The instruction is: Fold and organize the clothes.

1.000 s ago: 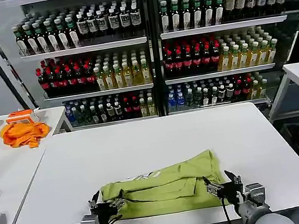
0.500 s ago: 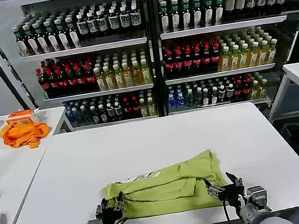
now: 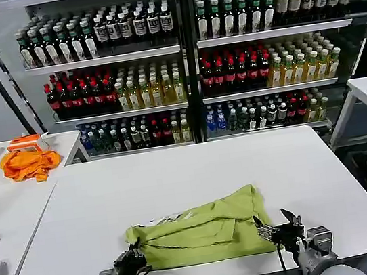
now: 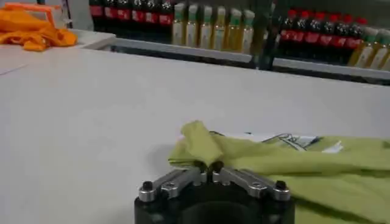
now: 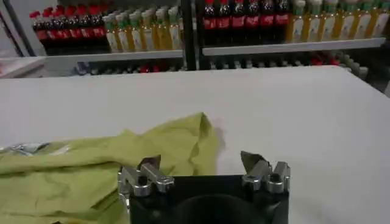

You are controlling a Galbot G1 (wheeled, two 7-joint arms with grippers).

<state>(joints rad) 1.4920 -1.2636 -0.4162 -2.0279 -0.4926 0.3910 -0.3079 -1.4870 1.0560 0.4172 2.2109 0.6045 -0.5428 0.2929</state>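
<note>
T-shirt (image 3: 200, 231), yellow-green and bunched, lies on my white table (image 3: 176, 179) between both grippers. My left gripper (image 4: 207, 172) has its fingers pinched together on the shirt's left corner. My right gripper (image 5: 201, 167) sits with fingers spread apart at the shirt's right edge.

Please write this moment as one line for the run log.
object: crumpled yellow-green cotton T-shirt on white table | left gripper: shut on T-shirt corner | right gripper: open, at right edge
</note>
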